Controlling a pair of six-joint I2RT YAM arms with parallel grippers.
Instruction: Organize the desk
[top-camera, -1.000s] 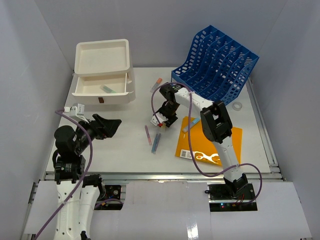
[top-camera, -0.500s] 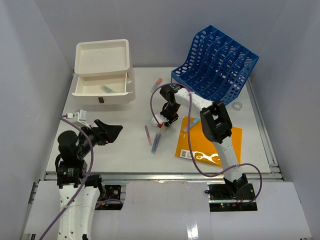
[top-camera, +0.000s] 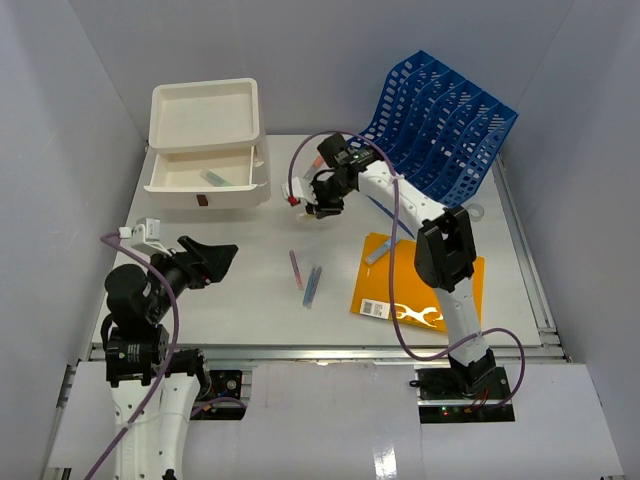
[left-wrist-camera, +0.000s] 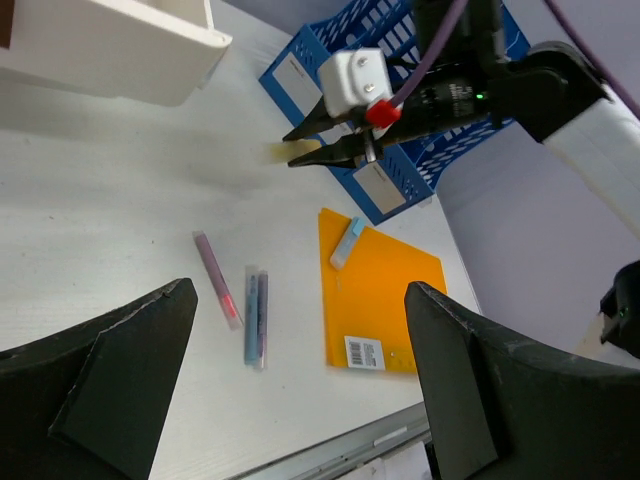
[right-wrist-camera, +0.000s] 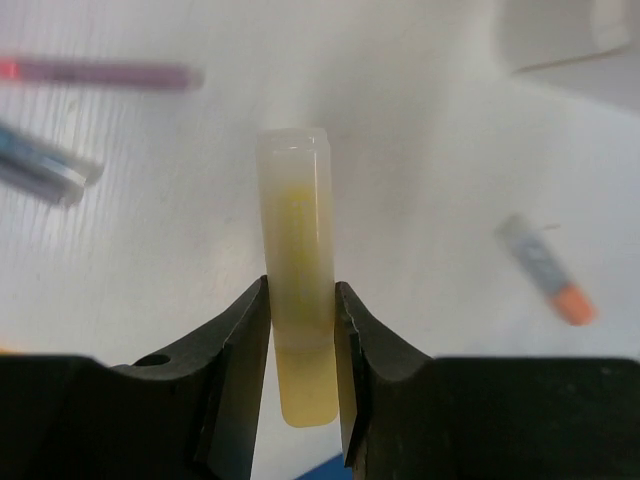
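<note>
The desk (top-camera: 220, 300) is the wide white tabletop with a metal rail at its front. My right gripper (top-camera: 308, 205) hangs above its back middle, near the white drawer box (top-camera: 207, 145). It is shut on a pale yellow highlighter (right-wrist-camera: 296, 260), which also shows in the left wrist view (left-wrist-camera: 283, 151). My left gripper (top-camera: 212, 258) is open and empty, held above the desk's left front. A pink pen (top-camera: 296, 269) and blue pens (top-camera: 313, 285) lie mid-desk. An orange folder (top-camera: 420, 290) lies to their right.
The drawer box's drawer is open with a teal item (top-camera: 215, 178) inside. A blue slotted file rack (top-camera: 440, 125) stands at the back right. A light blue marker (top-camera: 377, 256) lies on the folder. An orange-tipped marker (right-wrist-camera: 545, 270) lies on the desk. A tape ring (top-camera: 475, 211) lies beside the rack.
My right gripper has risen from the desk beside the folder and moved back and left with the yellow highlighter in it. My left arm has shifted slightly.
</note>
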